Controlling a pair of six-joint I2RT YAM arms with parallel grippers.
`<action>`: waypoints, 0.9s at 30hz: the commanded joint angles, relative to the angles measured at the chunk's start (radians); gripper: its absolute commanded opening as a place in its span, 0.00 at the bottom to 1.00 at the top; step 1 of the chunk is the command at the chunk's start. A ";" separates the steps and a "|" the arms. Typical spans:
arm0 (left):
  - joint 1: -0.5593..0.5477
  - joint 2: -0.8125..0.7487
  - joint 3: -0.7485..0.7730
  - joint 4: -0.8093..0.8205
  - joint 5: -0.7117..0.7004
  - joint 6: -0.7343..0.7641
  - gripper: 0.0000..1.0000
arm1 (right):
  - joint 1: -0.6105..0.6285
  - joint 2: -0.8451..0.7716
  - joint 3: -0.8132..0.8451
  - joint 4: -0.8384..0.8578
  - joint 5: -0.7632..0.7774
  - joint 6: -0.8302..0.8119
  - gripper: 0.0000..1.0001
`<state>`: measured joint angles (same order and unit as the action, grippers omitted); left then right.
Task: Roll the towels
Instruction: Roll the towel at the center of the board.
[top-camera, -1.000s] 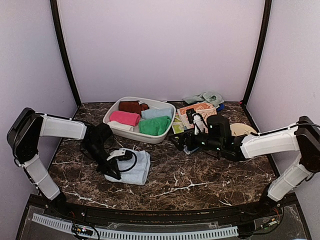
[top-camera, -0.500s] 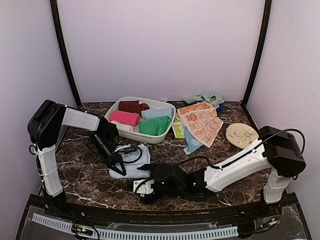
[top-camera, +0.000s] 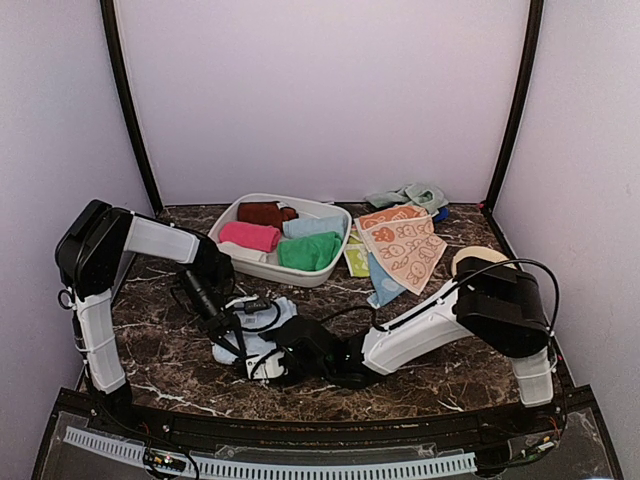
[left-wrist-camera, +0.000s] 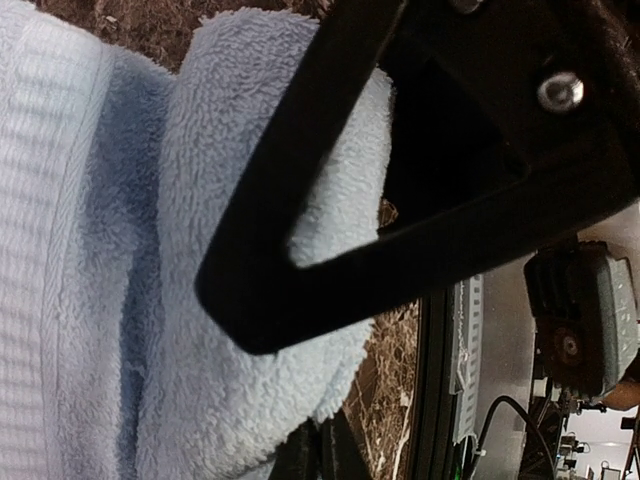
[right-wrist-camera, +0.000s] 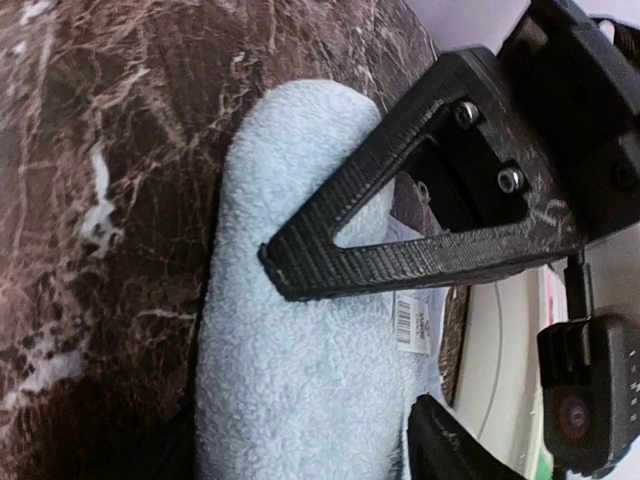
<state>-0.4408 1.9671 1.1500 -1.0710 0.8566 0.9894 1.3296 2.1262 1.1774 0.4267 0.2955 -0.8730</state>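
Right wrist: right claw set fairly wide. Upper finger lies across the top of the blue towel, and the lower finger's tip shows just past the far side. The towel's rolled fold sits between the two, on the marble table. Can't tell if it is pinched. The fold is a fat sausage with its long axis running up-down the frame, rounded end at top, and the finger crosses it.

Left wrist: left claw, one finger pressed on the same towel's fluffy fold. Second finger barely in view, so opening can't be judged. Ribbed hem runs along the left side.

Top external: both claws, left and right, meet at the blue towel, bunched near the front-left of the table. Basin behind it holds rolled towels. A printed towel lies flat to the basin's right.
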 joint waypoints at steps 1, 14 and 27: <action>0.008 -0.019 -0.009 -0.050 0.009 0.031 0.01 | -0.013 0.043 0.062 -0.036 -0.031 0.061 0.56; 0.219 -0.404 -0.254 0.156 -0.029 0.007 0.36 | -0.067 0.028 0.156 -0.342 -0.333 0.560 0.00; 0.185 -0.633 -0.256 0.170 -0.070 0.056 0.38 | -0.280 0.228 0.390 -0.704 -0.951 1.050 0.00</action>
<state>-0.2142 1.3441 0.8875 -0.8967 0.7856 1.0298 1.0668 2.2719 1.5700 -0.0978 -0.5030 0.0193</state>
